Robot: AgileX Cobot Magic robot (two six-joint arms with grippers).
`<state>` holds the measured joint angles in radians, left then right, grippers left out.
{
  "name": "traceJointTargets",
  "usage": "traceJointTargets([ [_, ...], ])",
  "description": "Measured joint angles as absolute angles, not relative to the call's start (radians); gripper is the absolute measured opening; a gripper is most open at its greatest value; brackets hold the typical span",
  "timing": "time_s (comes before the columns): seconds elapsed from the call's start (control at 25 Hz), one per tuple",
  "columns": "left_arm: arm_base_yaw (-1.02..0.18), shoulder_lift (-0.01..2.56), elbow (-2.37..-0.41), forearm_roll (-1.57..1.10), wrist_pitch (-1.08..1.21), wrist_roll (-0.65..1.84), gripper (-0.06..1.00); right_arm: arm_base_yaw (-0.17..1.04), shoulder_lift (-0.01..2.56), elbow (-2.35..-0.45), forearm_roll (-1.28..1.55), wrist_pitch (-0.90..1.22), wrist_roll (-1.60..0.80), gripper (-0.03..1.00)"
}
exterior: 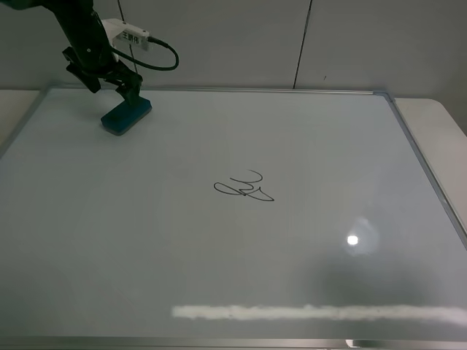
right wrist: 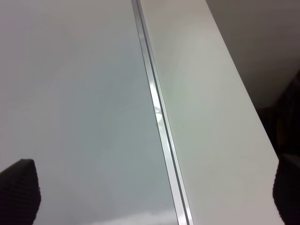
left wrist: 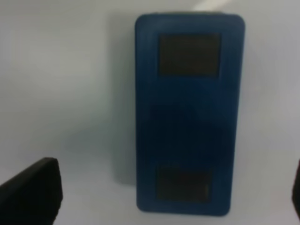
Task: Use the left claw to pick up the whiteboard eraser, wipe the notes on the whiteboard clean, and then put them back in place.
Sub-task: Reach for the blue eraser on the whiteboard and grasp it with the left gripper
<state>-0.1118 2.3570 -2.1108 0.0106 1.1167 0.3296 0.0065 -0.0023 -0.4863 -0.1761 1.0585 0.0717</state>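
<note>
One eraser is lying between the spread fingers of a claw.
The left claw is hovering low over the whiteboard eraser, its fingers standing wide apart on either side and not gripping it. The eraser is lying flat near the far left corner of the whiteboard, well apart from the notes near the middle. The right gripper is hanging spread open over the board's silver frame.

Whiteboard lies flat on white table — silver frame, covers most of top. Table shows only as strips past left and right edges.
</note>
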Motion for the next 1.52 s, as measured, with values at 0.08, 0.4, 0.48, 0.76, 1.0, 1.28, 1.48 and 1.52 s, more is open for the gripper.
traceJointTargets([
  [0.08,-0.112,2.381,-2.130,0.007,1.117,0.345,0.98,0.006,-0.002,-0.486,-0.176,1.058,0.072,0.99],
  [0.4,-0.112,2.429,-2.141,-0.013,1.101,0.395,0.98,0.006,-0.002,-0.486,-0.176,1.058,0.072,0.99],
  [0.48,-0.109,2.431,-2.142,-0.029,1.080,0.403,0.98,0.006,-0.002,-0.486,-0.176,1.058,0.072,0.99],
  [0.76,-0.085,2.432,-2.143,-0.058,1.061,0.411,0.98,0.006,-0.002,-0.486,-0.176,1.058,0.072,0.99],
  [1.0,-0.079,2.447,-2.144,-0.060,1.079,0.411,0.98,0.006,-0.002,-0.486,-0.176,1.058,0.072,0.99],
  [1.28,-0.085,2.493,-2.144,-0.056,1.082,0.411,0.98,0.006,-0.002,-0.486,-0.176,1.058,0.072,0.99],
  [1.48,-0.090,2.493,-2.145,-0.056,1.076,0.411,0.98,0.006,-0.002,-0.486,-0.175,1.058,0.072,0.99],
  [1.52,-0.091,2.494,-2.151,-0.056,1.080,0.411,0.98,0.006,-0.002,-0.486,-0.175,1.058,0.072,0.99],
])
